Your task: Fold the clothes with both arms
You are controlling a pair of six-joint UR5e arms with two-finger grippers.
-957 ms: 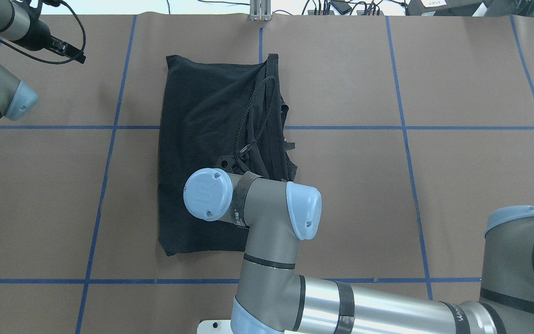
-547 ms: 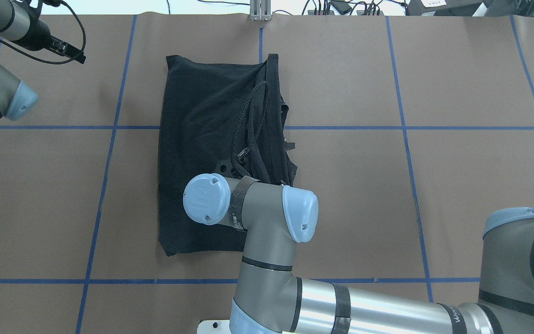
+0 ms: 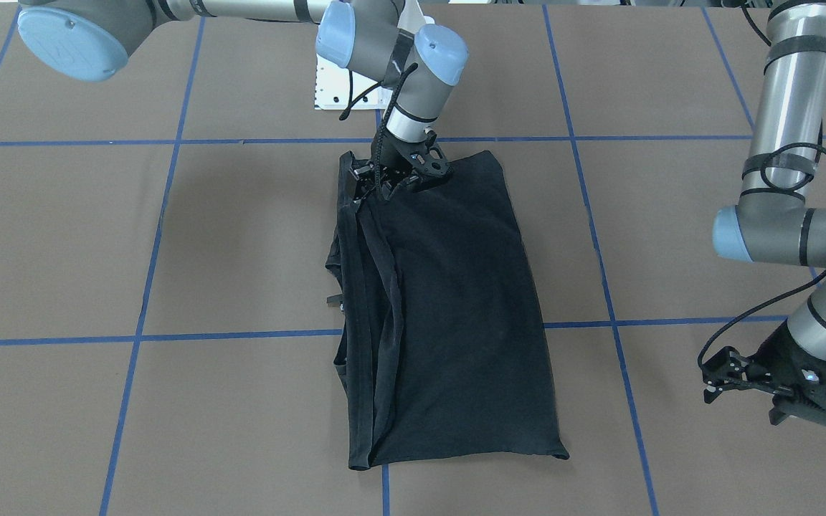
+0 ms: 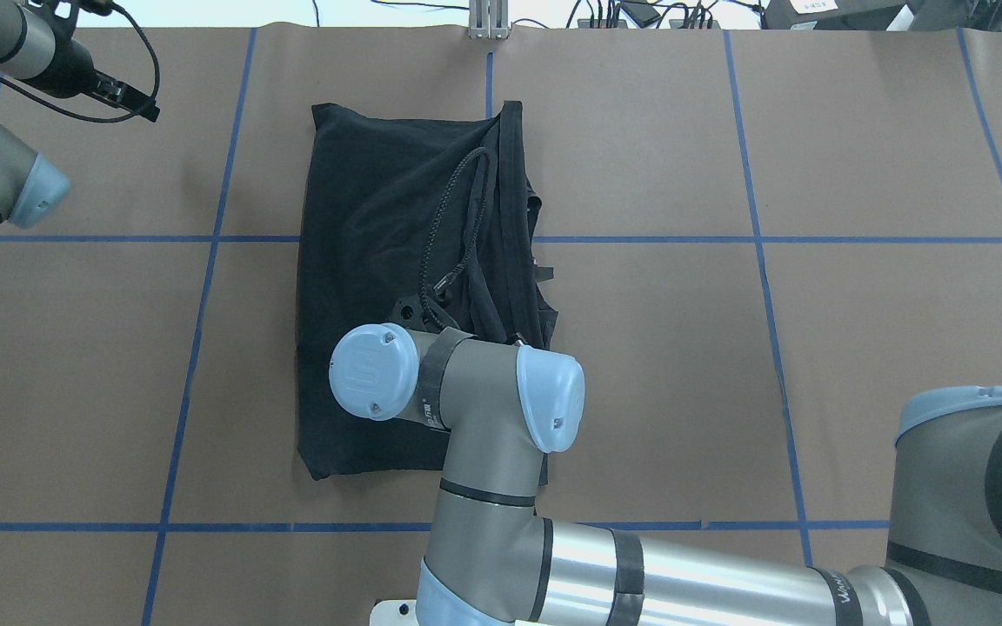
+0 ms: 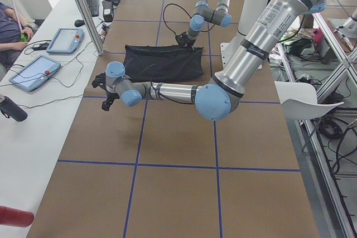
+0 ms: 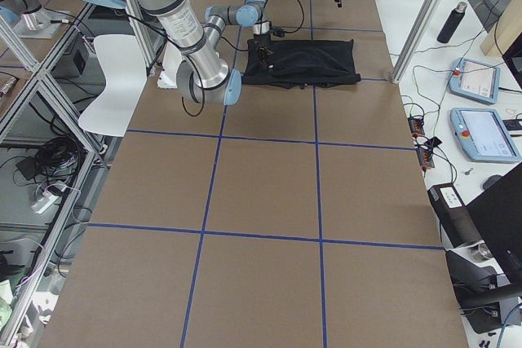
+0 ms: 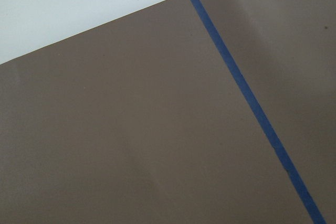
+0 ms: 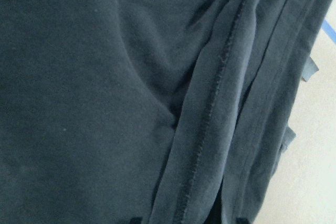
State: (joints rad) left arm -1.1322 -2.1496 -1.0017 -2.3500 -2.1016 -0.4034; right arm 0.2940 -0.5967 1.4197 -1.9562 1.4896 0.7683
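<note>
right arm (image 4: 501, 452) reaches forward, right hand (image 3: 383, 183) pointing down, jaws apart — left hand (image 3: 718, 380) held well aside.

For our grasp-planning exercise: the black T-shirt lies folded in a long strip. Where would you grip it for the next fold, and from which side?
Probably the T-shirt is best pinched at its robot-side end corner where the loose hems stack, coming from above on the robot's right; the opposite long edge is a smooth closed fold.
</note>
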